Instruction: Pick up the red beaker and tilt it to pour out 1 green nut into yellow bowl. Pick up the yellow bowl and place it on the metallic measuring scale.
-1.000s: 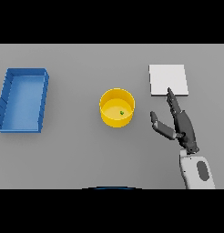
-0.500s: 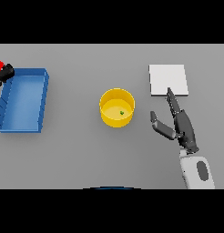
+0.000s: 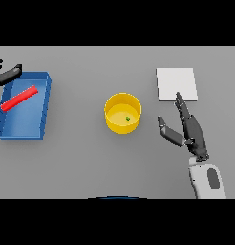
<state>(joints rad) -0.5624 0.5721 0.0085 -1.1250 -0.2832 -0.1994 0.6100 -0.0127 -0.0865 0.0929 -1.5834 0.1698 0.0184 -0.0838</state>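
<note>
bowl: sitting mid-table, nut lying inside
beaker: lying in tray, left of bowl
right hand: fingers spread, holding nothing, right of bowl
left hand: hovering beyond tray, fingers straight
scale: sitting right of bowl

Light fell evenly and softly over the grey tabletop, without glare. Only faint shadows lay beside the yellow bowl and under the right robot hand. Edges showed no distortion.

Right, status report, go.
Left hand open at the blue bin's far corner, right hand open beside the yellow bowl. Red beaker lying in the bin, green nut in the bowl. Path to the scale clear.
</note>
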